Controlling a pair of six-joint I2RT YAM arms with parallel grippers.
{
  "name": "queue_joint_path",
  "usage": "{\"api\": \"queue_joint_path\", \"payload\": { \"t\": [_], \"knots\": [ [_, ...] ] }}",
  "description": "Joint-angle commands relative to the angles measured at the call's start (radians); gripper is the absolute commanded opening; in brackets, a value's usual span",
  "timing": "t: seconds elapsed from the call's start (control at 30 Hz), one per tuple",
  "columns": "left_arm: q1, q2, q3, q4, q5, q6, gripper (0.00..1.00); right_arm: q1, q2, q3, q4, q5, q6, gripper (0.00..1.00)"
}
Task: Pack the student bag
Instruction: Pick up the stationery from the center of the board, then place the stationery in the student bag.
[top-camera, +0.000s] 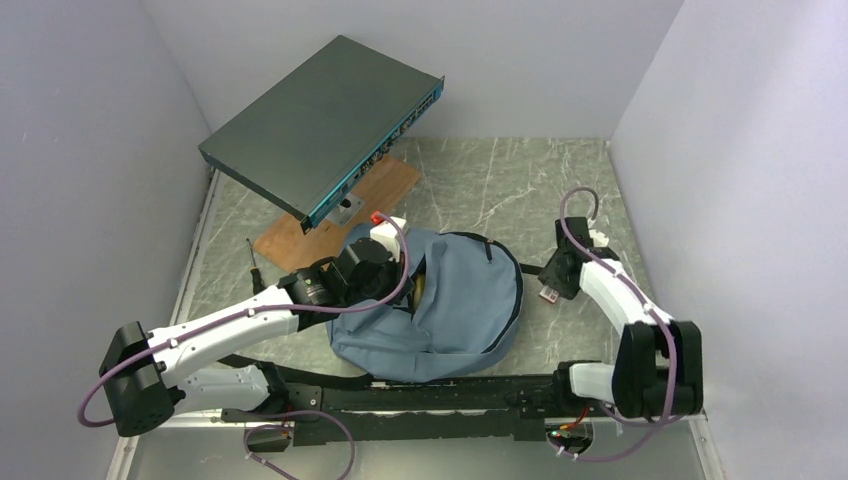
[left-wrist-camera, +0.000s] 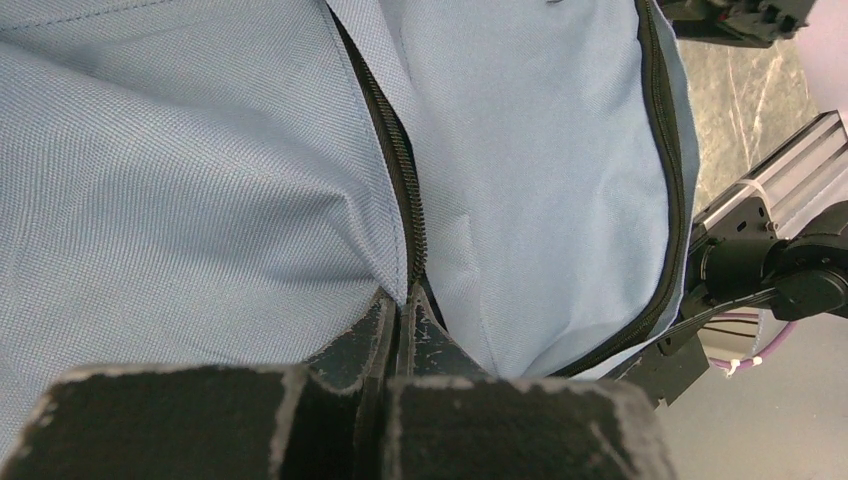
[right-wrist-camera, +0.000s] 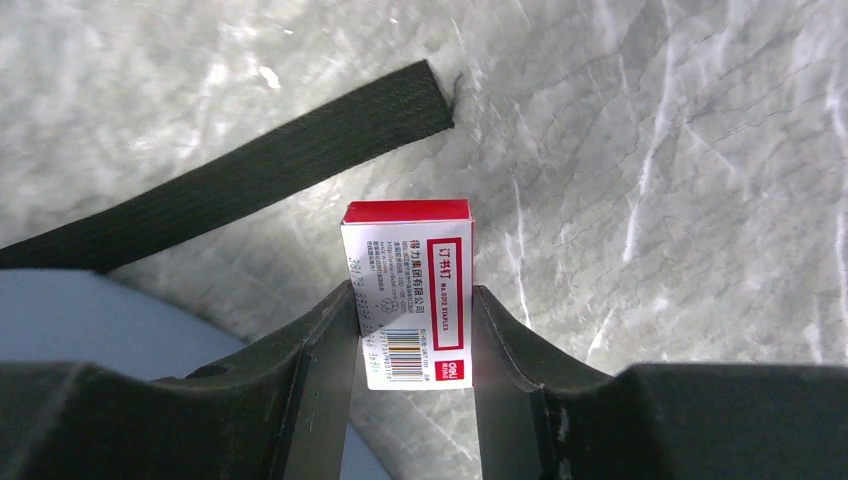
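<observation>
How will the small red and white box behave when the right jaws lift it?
The small box looks like printed cardboard: probably light and fairly stiff, though a hard squeeze might dent it. Its flat sides sit between the jaws, so rolling seems unlikely.

Student bag (top-camera: 460, 300): lies mid-tabletop (top-camera: 500, 190), just ahead of my two bases.
Metal box (top-camera: 320, 125): at the bag's 11 o'clock, tilted, over the wooden board (top-camera: 385, 185).
Wooden board: flat on the tabletop, behind the bag.
Small carton (right-wrist-camera: 405, 260): at the bag's 3 o'clock, between my right tool's (right-wrist-camera: 412, 292) fingers, both touching its sides.
Strap (right-wrist-camera: 250, 185): on the tabletop, its end near the carton, apart from it.
Left tool (left-wrist-camera: 398, 305): at the bag's 10 o'clock edge, tips together at the zipper.
</observation>
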Motion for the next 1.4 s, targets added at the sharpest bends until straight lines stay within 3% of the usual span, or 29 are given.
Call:
{"api": "queue_joint_path", "payload": {
  "t": [0.0, 0.2, 0.33, 0.57, 0.67, 0.83, 1.03, 1.27, 1.37],
  "knots": [
    [-0.003, -0.016, 0.05, -0.004, -0.013, -0.022, 0.0, 0.031, -0.136, 0.084, -0.032, 0.016, -0.057, 0.37],
    [-0.003, -0.016, 0.054, -0.025, -0.041, -0.029, 0.0, 0.158, -0.235, 0.219, -0.025, -0.153, -0.061, 0.37],
    [-0.003, -0.013, 0.064, -0.037, -0.059, -0.035, 0.0, 0.321, -0.219, 0.287, 0.033, -0.269, 0.001, 0.37],
    [-0.004, -0.01, 0.073, -0.044, -0.057, -0.047, 0.0, 0.573, -0.14, 0.192, 0.428, -0.618, 0.116, 0.45],
    [-0.008, -0.011, 0.077, -0.054, -0.059, -0.051, 0.0, 0.637, -0.113, 0.151, 0.548, -0.651, 0.122, 0.51],
    [-0.01, -0.018, 0.082, -0.069, -0.081, -0.052, 0.0, 0.669, -0.051, 0.045, 0.788, -0.747, 0.237, 0.52],
    [-0.012, -0.016, 0.087, -0.073, -0.086, -0.058, 0.0, 0.689, -0.056, -0.01, 0.756, -0.675, 0.232, 0.52],
    [-0.016, -0.011, 0.096, -0.085, -0.089, -0.061, 0.0, 0.686, -0.103, 0.041, 0.61, -0.565, 0.142, 0.5],
    [-0.017, -0.018, 0.094, -0.081, -0.09, -0.062, 0.0, 0.67, -0.119, 0.074, 0.567, -0.548, 0.1, 0.61]
  ]
}}
